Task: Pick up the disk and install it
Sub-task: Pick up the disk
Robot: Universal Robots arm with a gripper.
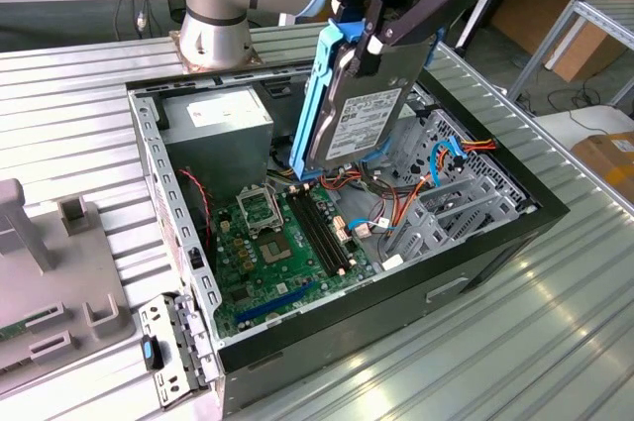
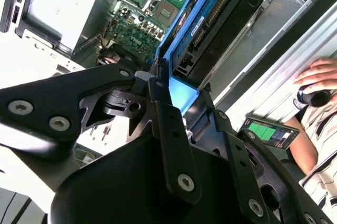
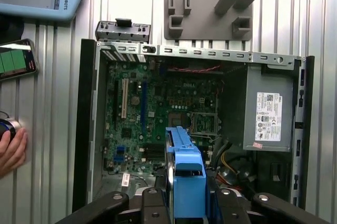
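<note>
Ribbed metal table point(image 1: 555, 342), gripper point(image 1: 377, 45) clamping blue-framed disk point(image 1: 362, 119)

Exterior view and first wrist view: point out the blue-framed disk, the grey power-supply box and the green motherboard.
Blue-framed grey metal disk point(image 1: 369, 119): exterior view, its white label.
Grey metal power-supply box point(image 3: 268, 116): first wrist view, its white label.
Green motherboard point(image 1: 253, 277): exterior view, bare board beside memory slots.

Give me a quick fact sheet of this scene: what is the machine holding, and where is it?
holder: the robot's hand, shut on the disk
disk look: grey metal, white label, blue frame
disk pose: on edge, tilted, lifted
below it: open computer case, with the motherboard on its floor
installed: not yet
also in case: power supply box
</note>
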